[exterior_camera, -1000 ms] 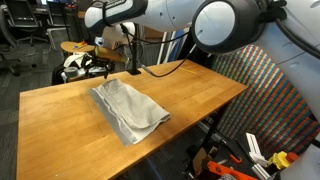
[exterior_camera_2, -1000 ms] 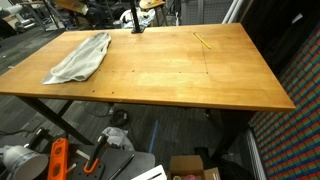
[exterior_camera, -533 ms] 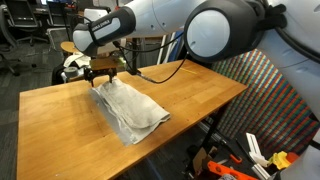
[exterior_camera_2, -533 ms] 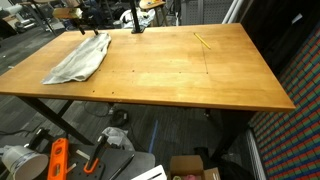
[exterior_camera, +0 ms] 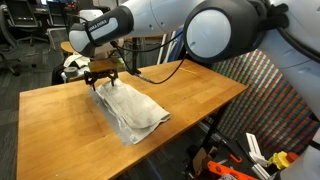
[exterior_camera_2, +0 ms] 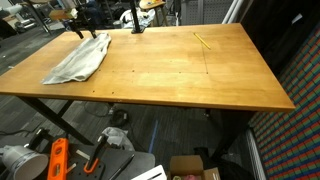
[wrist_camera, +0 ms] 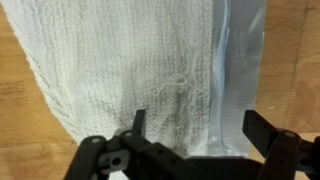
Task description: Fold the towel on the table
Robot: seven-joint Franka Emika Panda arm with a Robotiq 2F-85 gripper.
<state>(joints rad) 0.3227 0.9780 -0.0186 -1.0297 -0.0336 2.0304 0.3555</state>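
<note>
**One towel (exterior_camera: pixel 130 108) below a spread pincer (exterior_camera: pixel 103 78)**

Both fingers (wrist_camera: pixel 138 122) of the pincer stand wide apart and hold nothing. Directly below them, in the wrist view, lies the off-white towel with its coarse weave. A smoother grey border strip runs along the cloth, under the finger at the right of that view. Bare wood of the worktop (wrist_camera: pixel 15 110) shows beyond the towel on both sides of the pincer.

In both exterior views the pincer hangs over one end of the towel. The rest of the cloth stretches away from it across the worktop, slightly rumpled. Whether the fingertips touch the cloth I cannot tell.

Well apart from the pincer, a thin yellow stick (exterior_camera_2: pixel 201 41) lies on the wood. Just behind the pincer, beyond the worktop edge, sits a white-and-dark bundle of fabric (exterior_camera: pixel 72 66).
</note>
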